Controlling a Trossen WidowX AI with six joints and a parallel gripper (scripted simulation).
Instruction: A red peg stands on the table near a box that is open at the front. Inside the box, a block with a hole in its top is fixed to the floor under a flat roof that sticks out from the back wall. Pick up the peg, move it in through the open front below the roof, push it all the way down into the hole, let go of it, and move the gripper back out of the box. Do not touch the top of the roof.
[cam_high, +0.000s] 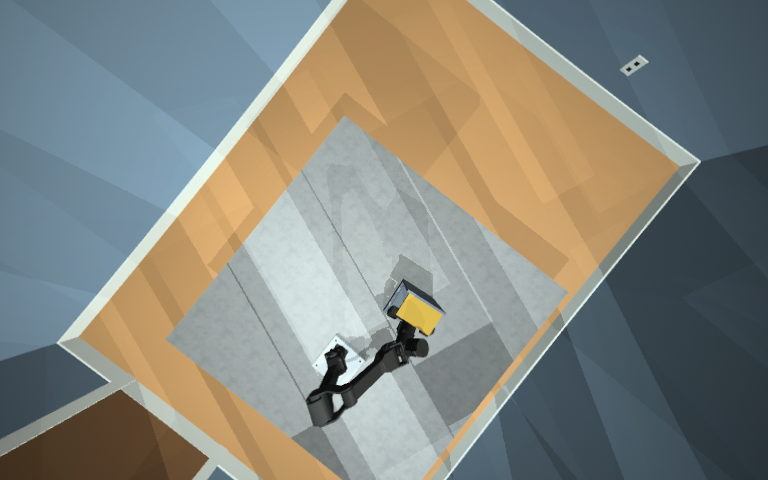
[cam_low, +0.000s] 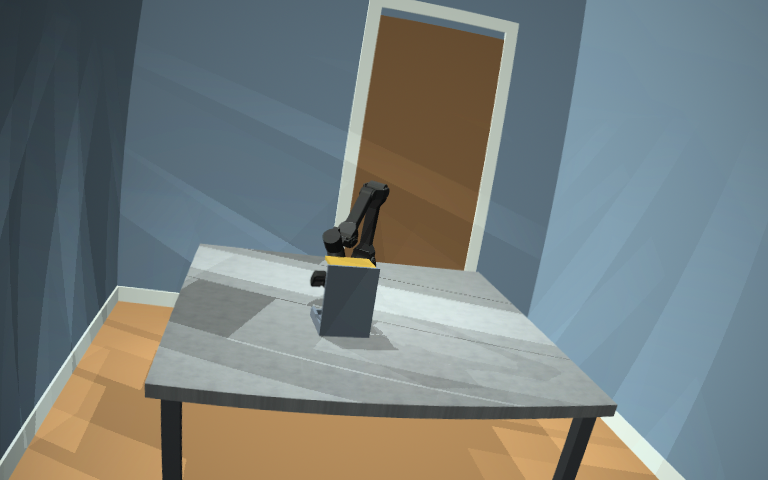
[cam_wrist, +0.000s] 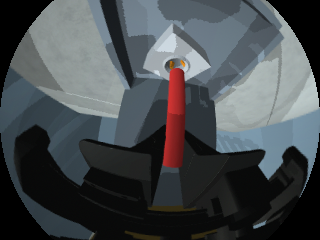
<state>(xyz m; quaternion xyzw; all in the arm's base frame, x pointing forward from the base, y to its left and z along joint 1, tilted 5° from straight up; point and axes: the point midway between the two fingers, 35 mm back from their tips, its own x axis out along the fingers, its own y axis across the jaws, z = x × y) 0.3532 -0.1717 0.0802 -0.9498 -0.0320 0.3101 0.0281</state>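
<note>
A red peg (cam_wrist: 175, 100) is held between my gripper's fingers (cam_wrist: 173, 150), which are shut on it. Its far end overlaps the near rim of the hole in the pale block (cam_wrist: 172, 44) in the wrist view. Most of the hole is still visible; contact and the height gap cannot be told. The grey-blue box (cam_high: 423, 295) (cam_low: 349, 302) (cam_wrist: 232, 30) stands on the table, with the yellow roof (cam_high: 420, 312) (cam_low: 350, 262) at its top. In the top view the roof hides the peg and fingertips. In the exterior view the box hides them.
The box's side walls rise to the left and right of the block in the wrist view. The black arm (cam_high: 370, 376) (cam_low: 357, 216) reaches from its white base plate (cam_high: 353, 369) to the box. The gripper's wide outer parts stick out past the roof's edges. The grey table (cam_high: 294, 254) (cam_low: 453, 362) carries everything.
</note>
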